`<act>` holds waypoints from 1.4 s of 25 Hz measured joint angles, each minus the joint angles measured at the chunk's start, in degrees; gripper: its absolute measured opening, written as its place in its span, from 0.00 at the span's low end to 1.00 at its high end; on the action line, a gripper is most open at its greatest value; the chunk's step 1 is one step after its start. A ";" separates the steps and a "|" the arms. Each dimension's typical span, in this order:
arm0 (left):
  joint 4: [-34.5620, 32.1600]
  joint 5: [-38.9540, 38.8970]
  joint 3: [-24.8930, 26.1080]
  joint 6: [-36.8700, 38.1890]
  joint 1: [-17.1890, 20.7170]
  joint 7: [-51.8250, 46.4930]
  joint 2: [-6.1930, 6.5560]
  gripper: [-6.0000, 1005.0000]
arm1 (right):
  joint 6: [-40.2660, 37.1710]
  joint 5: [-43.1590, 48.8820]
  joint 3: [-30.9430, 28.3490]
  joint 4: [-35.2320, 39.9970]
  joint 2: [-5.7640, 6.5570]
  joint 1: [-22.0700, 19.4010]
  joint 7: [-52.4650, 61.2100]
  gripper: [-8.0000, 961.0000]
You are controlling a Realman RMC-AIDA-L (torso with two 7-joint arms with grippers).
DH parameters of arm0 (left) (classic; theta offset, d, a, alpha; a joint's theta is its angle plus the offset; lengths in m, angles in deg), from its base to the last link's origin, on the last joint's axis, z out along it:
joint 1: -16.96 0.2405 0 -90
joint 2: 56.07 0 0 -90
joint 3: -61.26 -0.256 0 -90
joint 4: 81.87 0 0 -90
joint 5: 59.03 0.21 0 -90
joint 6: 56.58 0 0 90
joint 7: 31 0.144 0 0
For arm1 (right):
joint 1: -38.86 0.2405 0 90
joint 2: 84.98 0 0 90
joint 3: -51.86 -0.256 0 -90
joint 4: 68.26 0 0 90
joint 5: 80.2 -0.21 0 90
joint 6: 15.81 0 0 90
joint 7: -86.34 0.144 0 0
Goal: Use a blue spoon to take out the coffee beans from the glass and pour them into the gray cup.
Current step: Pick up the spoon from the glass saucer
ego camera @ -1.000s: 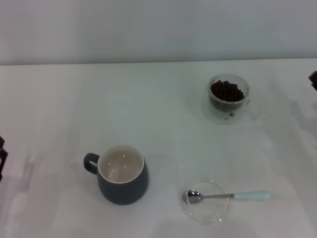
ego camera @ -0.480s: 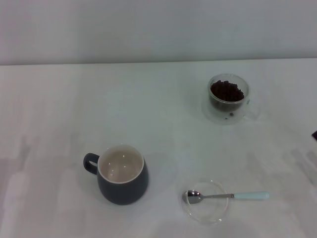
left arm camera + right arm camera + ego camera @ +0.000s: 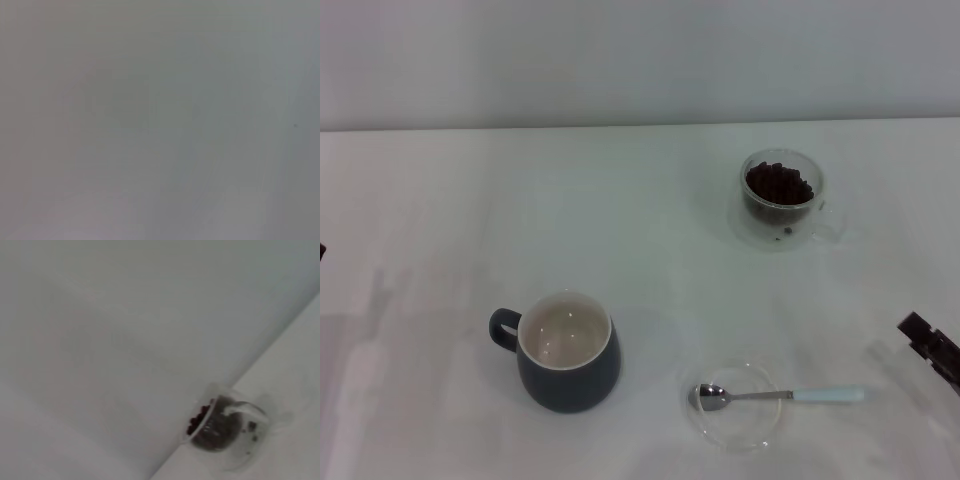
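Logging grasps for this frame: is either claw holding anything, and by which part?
Nothing is held. The blue spoon lies untouched, bowl in the clear dish. The right claw is only at the table's right edge; the left claw is barely in view.

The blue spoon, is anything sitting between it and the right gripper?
Nothing visible does. The right gripper is at the table's right edge, and only bare table lies between it and the blue spoon, whose handle points toward it.

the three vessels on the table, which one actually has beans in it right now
The glass, the small clear handled cup at the far right, holds the coffee beans. The gray cup shows a bare cream inside, and the flat clear dish holds only the blue spoon.
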 joint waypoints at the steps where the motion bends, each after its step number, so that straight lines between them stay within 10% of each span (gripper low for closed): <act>1: -0.12 -0.01 -0.01 0.00 0.05 -0.02 0.00 0.88 | -0.18 0.72 -1.19 -0.61 -0.01 -0.11 -0.02 0.91; 21: -0.48 -0.06 0.35 0.17 -2.70 -0.11 0.17 0.88 | -6.92 28.47 -36.67 -18.56 0.05 -2.69 -21.86 0.89; 35: 0.00 0.23 0.34 0.23 -4.03 0.20 0.26 0.88 | 3.72 44.34 -53.34 -24.32 -0.09 -2.97 -31.50 0.87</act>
